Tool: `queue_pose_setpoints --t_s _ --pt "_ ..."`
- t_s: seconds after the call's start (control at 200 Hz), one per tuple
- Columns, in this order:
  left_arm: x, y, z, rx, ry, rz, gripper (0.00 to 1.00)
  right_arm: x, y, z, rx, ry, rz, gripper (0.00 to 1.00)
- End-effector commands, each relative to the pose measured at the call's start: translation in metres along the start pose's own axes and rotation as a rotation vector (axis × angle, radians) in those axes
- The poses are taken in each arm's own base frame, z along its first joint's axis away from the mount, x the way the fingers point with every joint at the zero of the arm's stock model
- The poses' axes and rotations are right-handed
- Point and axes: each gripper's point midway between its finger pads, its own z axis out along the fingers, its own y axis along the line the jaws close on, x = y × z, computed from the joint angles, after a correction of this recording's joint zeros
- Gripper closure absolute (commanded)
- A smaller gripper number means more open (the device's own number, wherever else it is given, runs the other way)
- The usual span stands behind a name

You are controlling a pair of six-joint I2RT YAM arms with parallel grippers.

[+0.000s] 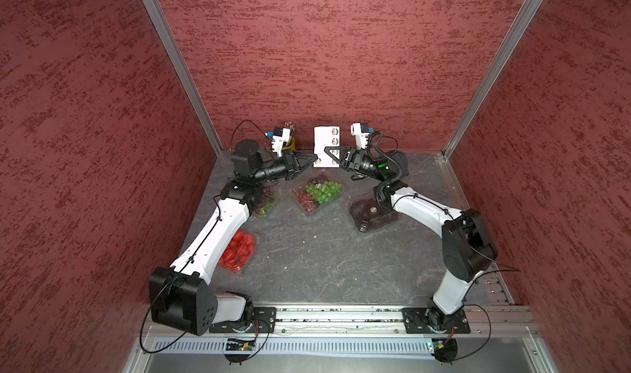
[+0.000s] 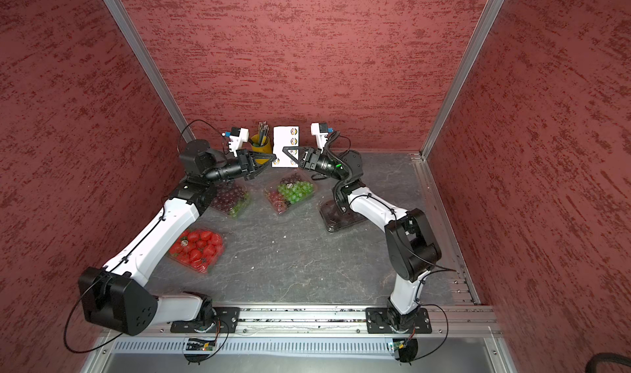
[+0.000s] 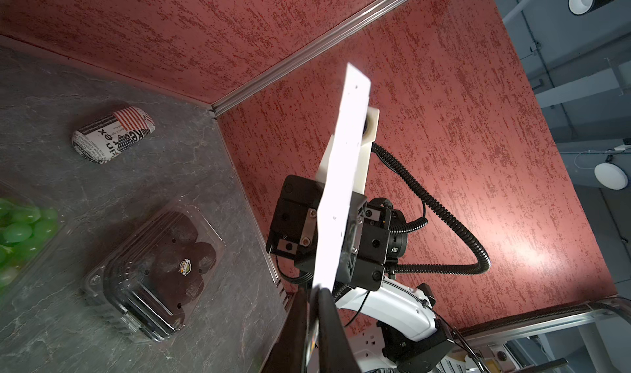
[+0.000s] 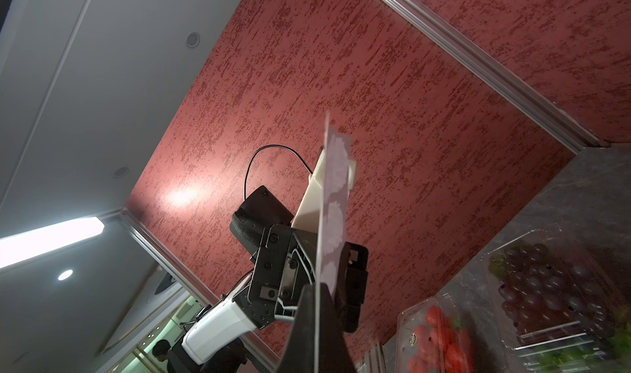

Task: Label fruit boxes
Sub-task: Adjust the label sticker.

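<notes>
Now my left gripper [image 1: 311, 157] and right gripper [image 1: 326, 148] both clamp the upright sticker sheet [image 1: 322, 136] from opposite sides, while the dark red grapes box [image 2: 232, 199], seemingly unlabelled, lies below my left wrist, nearer that arm.

Four fruit boxes [image 1: 317, 193], one sticker sheet [image 1: 322, 142]
</notes>
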Motion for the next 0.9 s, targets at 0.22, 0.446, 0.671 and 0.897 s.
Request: queue_pose_setpoints --t_s 0.22,0.446,0.671,0.897 --pt "0.006 -0.014 0.001 0.049 0.031 0.041 0.85 -0.005 0.008 0.002 -0.014 -0.011 -0.031 1.00" --pt "0.007 -0.016 0.001 0.050 0.030 0.042 1.00 -0.004 0.009 0.002 -0.014 -0.009 -0.029 0.97" --pt "-0.006 -0.017 -0.005 0.049 -0.016 0.039 1.00 0.003 0.011 -0.002 0.002 0.011 -0.046 0.76" --pt "-0.017 -0.021 -0.008 0.061 -0.045 0.045 1.00 0.016 0.009 -0.003 0.028 0.051 -0.054 0.79"
